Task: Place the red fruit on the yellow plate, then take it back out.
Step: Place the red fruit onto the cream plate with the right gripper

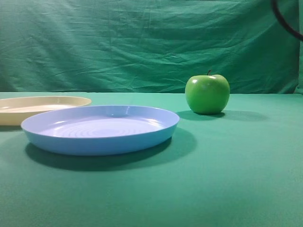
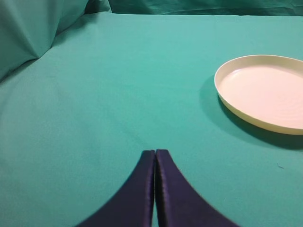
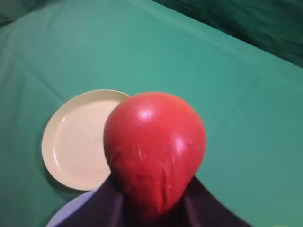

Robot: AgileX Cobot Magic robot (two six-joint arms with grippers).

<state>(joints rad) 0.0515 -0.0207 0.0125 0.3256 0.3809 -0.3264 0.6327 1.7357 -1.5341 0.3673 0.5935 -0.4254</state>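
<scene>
Fruit gripped, placement pending.
Right gripper (image 3: 154, 208) clamps the red fruit (image 3: 155, 146); the yellow plate (image 3: 61, 142) at nine o'clock lies bare.

Left gripper (image 2: 155, 189): two dark navy-black fingers (image 2: 132, 198) with a faint sheen, broad at the base and tapering in smooth concave curves to narrow tips. Right gripper (image 3: 156, 203): fingers (image 3: 203, 203) of the same dark matte material, only their flaring lower parts visible. Exterior high view: a thin black cable (image 1: 284, 19) curves across the upper right corner.
</scene>
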